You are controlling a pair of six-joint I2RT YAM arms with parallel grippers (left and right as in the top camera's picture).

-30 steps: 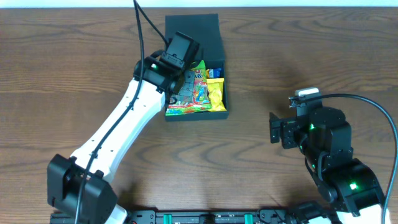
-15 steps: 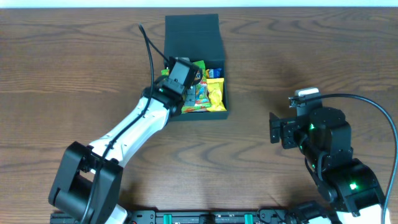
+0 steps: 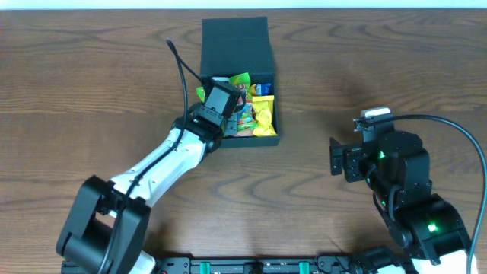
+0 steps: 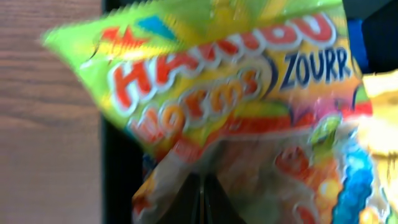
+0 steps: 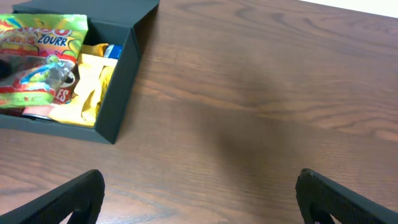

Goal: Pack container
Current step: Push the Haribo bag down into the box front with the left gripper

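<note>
Closest to me, my left gripper (image 4: pixel 202 186) shows at the bottom centre of its wrist view. Its two dark fingers are pinched together on the clear lower edge of a Haribo Worms Zourr packet (image 4: pixel 236 93). The packet is blurred and fills most of that frame, tilted, with its green top edge toward the top of the picture. Behind it, at the left, runs a dark wall of the container (image 4: pixel 115 155), with the wooden table (image 4: pixel 50 124) beyond.

From overhead, the container sits in the upper middle of the frame. Its flap lid is open and stands back toward the top edge, and my left jaws are over its left half. A yellow packet (image 3: pixel 264 114) lies along the right side of the box, with a blue packet (image 3: pixel 265 89) just above it in the upper right corner.

My right gripper (image 5: pixel 200 199) is at the lower right of the overhead view, well apart from the box. Its jaws are spread wide with only bare wood between them. In its wrist view the fingertips sit in the two lower corners and the container is far off at the upper left.
</note>
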